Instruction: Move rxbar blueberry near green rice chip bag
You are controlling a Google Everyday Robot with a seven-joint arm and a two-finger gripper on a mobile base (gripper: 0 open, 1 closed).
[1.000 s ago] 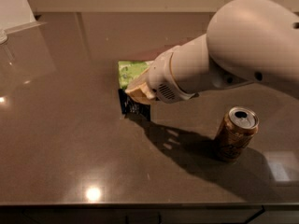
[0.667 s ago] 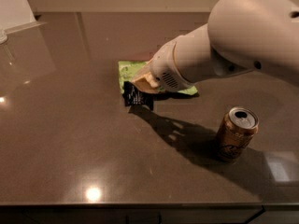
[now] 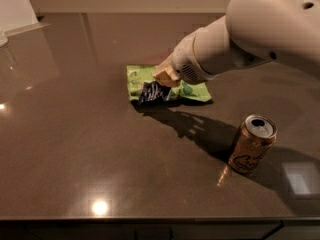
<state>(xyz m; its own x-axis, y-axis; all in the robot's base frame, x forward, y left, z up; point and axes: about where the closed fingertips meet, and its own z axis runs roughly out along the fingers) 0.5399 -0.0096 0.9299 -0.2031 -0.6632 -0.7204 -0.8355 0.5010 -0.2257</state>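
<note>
Nearest on the dark countertop (image 3: 100, 149), a gold-brown drink can (image 3: 252, 145) stands upright with its top open, well apart from the green rice chip bag (image 3: 196, 91), toward the front right of it. The arm's shadow lies between can and bag. The rxbar blueberry (image 3: 153, 92) overlaps the bag's near edge. The gripper (image 3: 166, 77) sits just above the bar, over the bag; whether it is clamped or apart cannot be told. The white arm (image 3: 260, 29) covers the bag's far right part
</note>
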